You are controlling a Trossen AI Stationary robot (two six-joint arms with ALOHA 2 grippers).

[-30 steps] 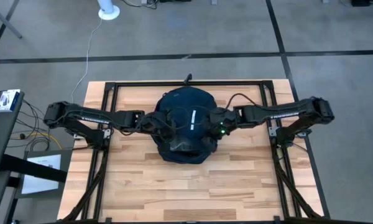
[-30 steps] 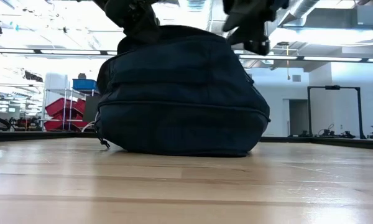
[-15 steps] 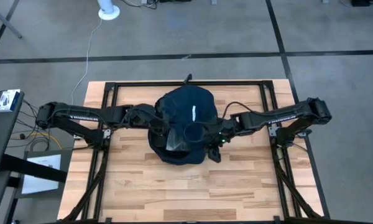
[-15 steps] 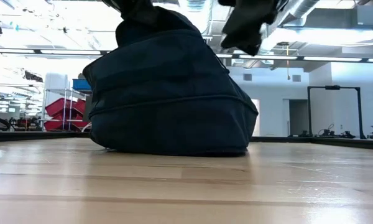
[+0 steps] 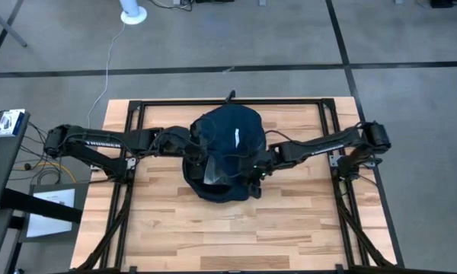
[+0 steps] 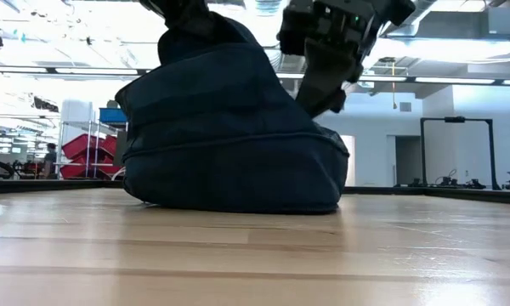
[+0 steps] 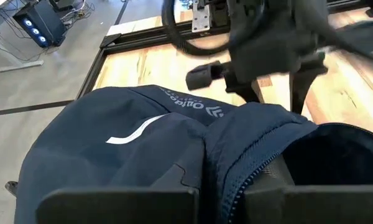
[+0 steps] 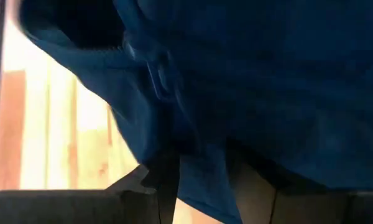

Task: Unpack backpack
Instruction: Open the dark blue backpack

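Observation:
The dark navy backpack (image 5: 230, 131) sits on its base in the middle of the wooden table (image 5: 213, 228), its top drawn up into a peak (image 6: 212, 34). A short white stripe (image 7: 133, 130) marks its top. Its zipped mouth gapes open (image 7: 342, 155) on the near side. My left gripper (image 5: 193, 144) is shut on the bag's upper left part. My right gripper (image 6: 316, 100) points steeply down at the bag's right flank, open, with a fold of navy cloth (image 8: 202, 174) between its fingers. My left gripper pinches the cloth beside the open zipper edge (image 7: 231, 182) between its two fingers, coming from the table's left and slanting down. That edge is held up while the bag's base stays on the table. Whether my right gripper touches the cloth between its fingers, I cannot tell.
A black metal frame (image 5: 131, 114) runs along the table's edges and under both arms. The near half of the table (image 6: 255, 246) shows bare wood. A white stand base (image 5: 133, 11) sits on the floor beyond the far edge.
My left gripper has gone up a little with the cloth, pulling the bag's top into a peak and shifting the bag slightly left; the base has stayed down. My right gripper has sunk, rolled, and come against the bag's right flank.

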